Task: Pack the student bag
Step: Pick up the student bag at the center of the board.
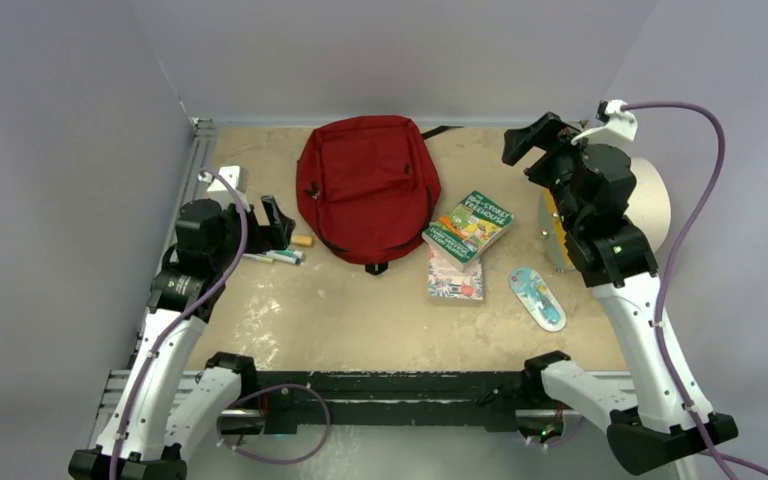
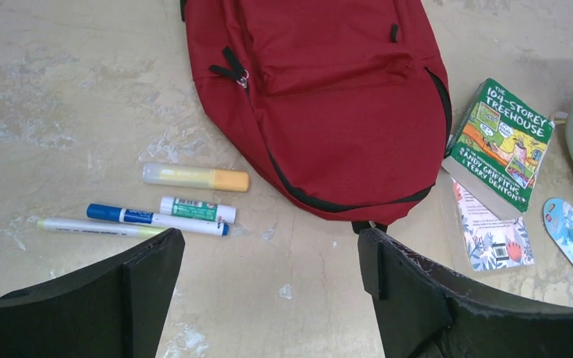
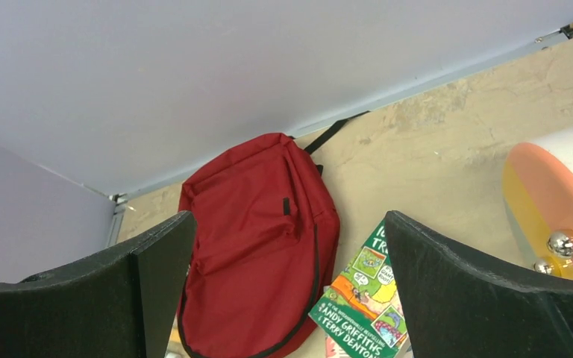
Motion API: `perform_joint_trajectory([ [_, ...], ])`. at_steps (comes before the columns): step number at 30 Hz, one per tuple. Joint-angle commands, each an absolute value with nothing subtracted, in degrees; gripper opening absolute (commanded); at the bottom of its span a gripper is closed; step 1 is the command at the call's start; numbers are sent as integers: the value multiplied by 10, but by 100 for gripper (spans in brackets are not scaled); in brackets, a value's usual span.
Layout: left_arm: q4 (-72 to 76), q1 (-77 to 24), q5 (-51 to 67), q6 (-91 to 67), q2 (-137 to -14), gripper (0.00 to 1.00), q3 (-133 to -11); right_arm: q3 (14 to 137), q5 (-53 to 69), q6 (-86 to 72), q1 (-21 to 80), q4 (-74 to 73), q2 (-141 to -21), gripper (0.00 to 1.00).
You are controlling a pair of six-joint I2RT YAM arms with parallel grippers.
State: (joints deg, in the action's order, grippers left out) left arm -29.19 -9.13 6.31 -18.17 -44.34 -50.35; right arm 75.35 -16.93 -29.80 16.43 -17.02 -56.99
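The student bag (image 1: 365, 185) is dark red and lies flat at the back middle of the table, front pocket up and zippers closed. My left gripper (image 1: 278, 225) hovers open just left of the bag's lower edge, with nothing between its fingers. In the left wrist view the bag (image 2: 321, 97) lies ahead of the left gripper (image 2: 268, 246). My right gripper (image 1: 525, 140) is raised at the back right, open and empty. Through the right gripper (image 3: 287, 224) I see the bag (image 3: 257, 239) below.
Three markers and a glue stick (image 2: 198, 209) lie left of the bag under my left gripper. A green book (image 1: 470, 225) rests on a floral notebook (image 1: 455, 280) right of the bag. A blue packet (image 1: 537, 297) lies nearer. A cream cylinder (image 1: 650, 200) stands behind the right arm.
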Motion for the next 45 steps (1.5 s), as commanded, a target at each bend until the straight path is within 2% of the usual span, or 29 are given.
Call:
perform_joint_trajectory([
  [1,-244,-95,77,-165,-426,88,-502,761,-163,-295,161,-135,-565,99],
  [7,-247,-95,73,-163,-434,90,-501,763,-169,-294,161,-144,-565,99],
  [10,-244,-95,67,-164,-440,96,-496,726,-167,-296,161,-133,-545,97],
  [19,-237,-95,102,-172,-504,95,-535,686,-136,-298,160,-149,-504,97],
  [23,-267,-95,112,-242,-552,89,-560,663,-98,-314,161,-156,-496,96],
  [27,-260,-99,117,-354,-555,89,-534,630,-61,-348,161,-151,-493,96],
  [38,-299,-239,1,-644,-612,90,-475,585,-35,-363,160,-157,-468,95],
  [45,-182,-264,13,-703,-670,90,-414,569,-29,-367,161,-157,-451,95],
])
